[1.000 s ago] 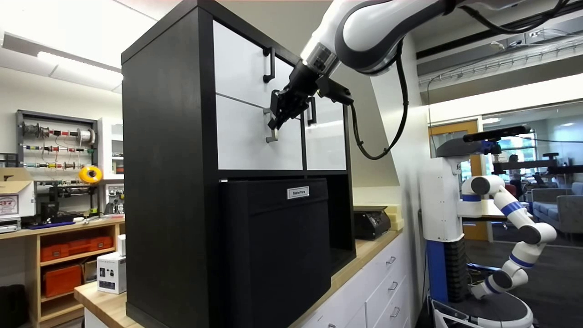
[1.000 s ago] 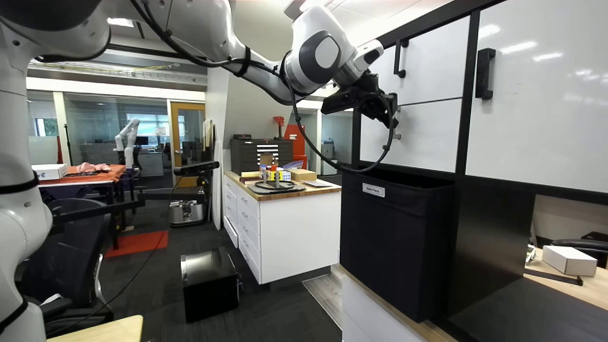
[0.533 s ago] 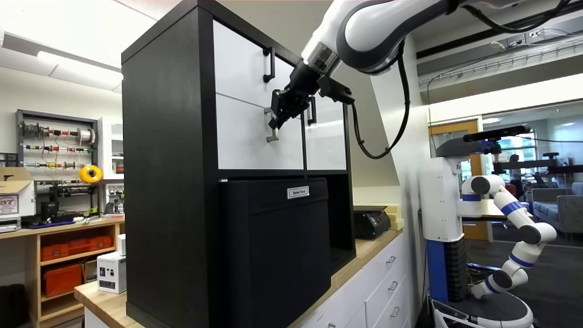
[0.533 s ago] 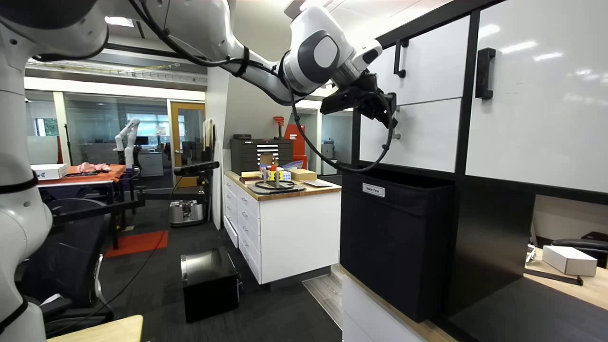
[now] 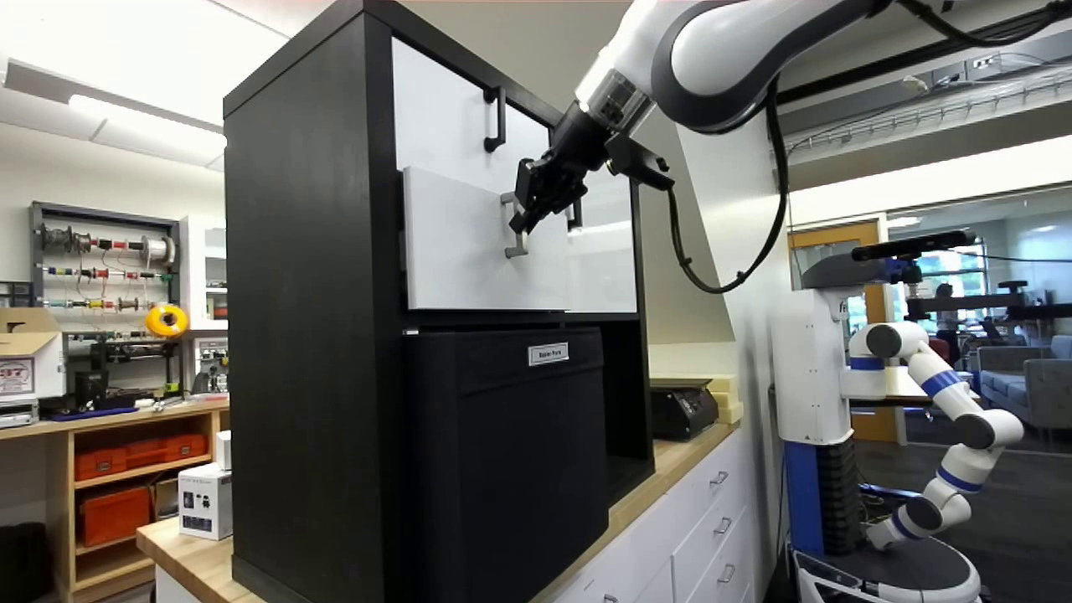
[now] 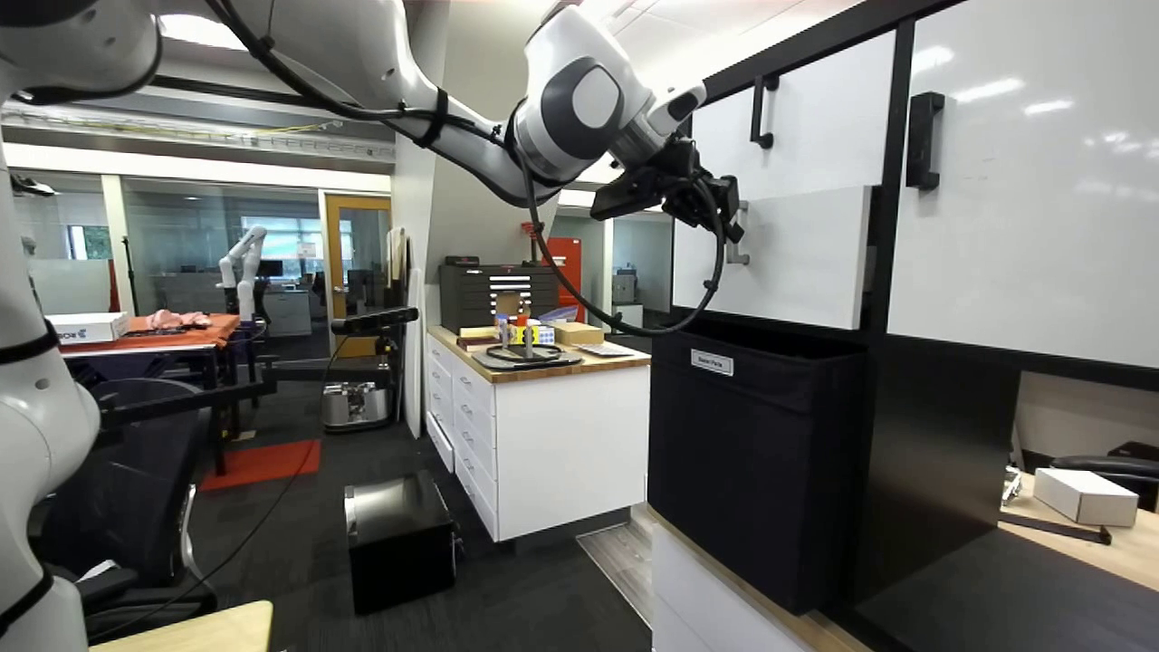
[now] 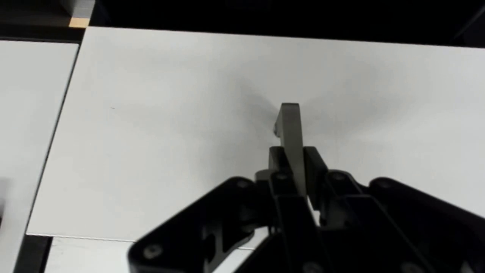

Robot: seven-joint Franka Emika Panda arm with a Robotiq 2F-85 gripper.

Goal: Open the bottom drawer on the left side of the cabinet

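- Nearest in the wrist view is the gripper (image 7: 293, 161), its two fingers (image 7: 315, 168) pressed against either side of the grey handle (image 7: 291, 123), so it has firm hold of it (both exterior views catch the grip from outside, where the fingers merge into one dark shape).
- The grey handle runs vertically; both exterior views show its two ends, above and below the gripper, while the wrist view shows one.
- Behind it is the bottom drawer (image 5: 452, 260), at the left of the cabinet (image 5: 301, 318) and partly out. Both exterior views show its front standing forward of the frame, with a dark gap (image 6: 876, 214) at its edge; the wrist view looks almost straight at the front.
- Just above sits the upper drawer front (image 5: 435, 109), flush with the frame, with a black handle (image 5: 496, 117).
- Beside the drawers is the white door (image 6: 1023, 208), broad in this exterior view, with its own black pull (image 6: 924, 140); from elsewhere the arm (image 6: 593, 100) and the gripper cover part of it.
- Beneath the bottom drawer is a black fabric bin (image 6: 742, 471) with a white label (image 6: 712, 362).
- The cabinet stands on a wooden tabletop (image 5: 188, 557), a white carton (image 5: 205, 502) just beside it.
- Farther off, an exterior view shows a white-and-blue robot (image 5: 808, 368); a dark tool chest (image 6: 462, 294) appears in an exterior view as well.
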